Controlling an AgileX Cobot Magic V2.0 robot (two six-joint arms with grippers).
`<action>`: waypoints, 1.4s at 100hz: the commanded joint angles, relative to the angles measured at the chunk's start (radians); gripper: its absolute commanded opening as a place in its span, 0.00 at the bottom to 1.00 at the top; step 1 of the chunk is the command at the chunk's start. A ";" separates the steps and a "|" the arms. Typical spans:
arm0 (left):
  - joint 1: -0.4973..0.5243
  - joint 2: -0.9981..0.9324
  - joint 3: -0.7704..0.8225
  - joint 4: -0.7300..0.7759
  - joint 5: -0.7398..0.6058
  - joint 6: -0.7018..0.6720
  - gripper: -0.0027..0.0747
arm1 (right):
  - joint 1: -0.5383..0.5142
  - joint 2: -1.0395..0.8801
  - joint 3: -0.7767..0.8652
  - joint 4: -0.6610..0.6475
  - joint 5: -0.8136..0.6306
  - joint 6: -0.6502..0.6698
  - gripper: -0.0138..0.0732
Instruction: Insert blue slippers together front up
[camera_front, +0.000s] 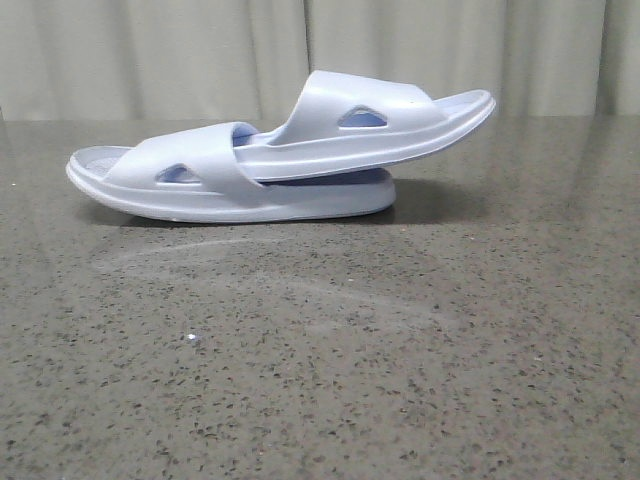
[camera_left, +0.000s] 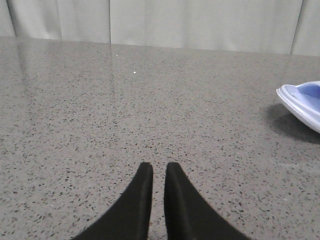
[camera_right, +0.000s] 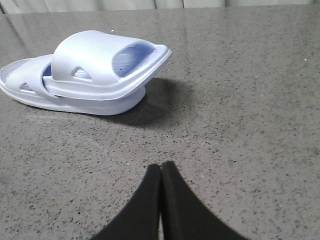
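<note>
The two pale blue slippers lie on their soles on the table at the far middle of the front view. The lower slipper (camera_front: 190, 170) lies flat. The upper slipper (camera_front: 375, 115) has one end pushed under the lower one's strap and its other end raised to the right. Both show in the right wrist view, upper (camera_right: 95, 55) and lower (camera_right: 25, 87). One slipper end (camera_left: 305, 102) shows in the left wrist view. My left gripper (camera_left: 159, 167) is empty with only a narrow slit between its fingers. My right gripper (camera_right: 161, 167) is shut and empty. Both hang over bare table, apart from the slippers.
The grey speckled stone table (camera_front: 320, 360) stretches in front of the slippers. A pale curtain (camera_front: 200, 50) hangs behind the table's far edge. Neither arm shows in the front view.
</note>
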 joint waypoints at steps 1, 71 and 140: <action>0.001 0.006 0.009 -0.012 -0.070 -0.010 0.05 | 0.001 0.002 -0.027 -0.031 -0.066 -0.007 0.06; 0.001 0.006 0.009 -0.012 -0.070 -0.010 0.05 | -0.021 -0.302 0.242 -1.236 -0.449 1.196 0.06; 0.001 0.006 0.009 -0.012 -0.070 -0.010 0.05 | -0.021 -0.546 0.322 -1.245 -0.252 1.196 0.06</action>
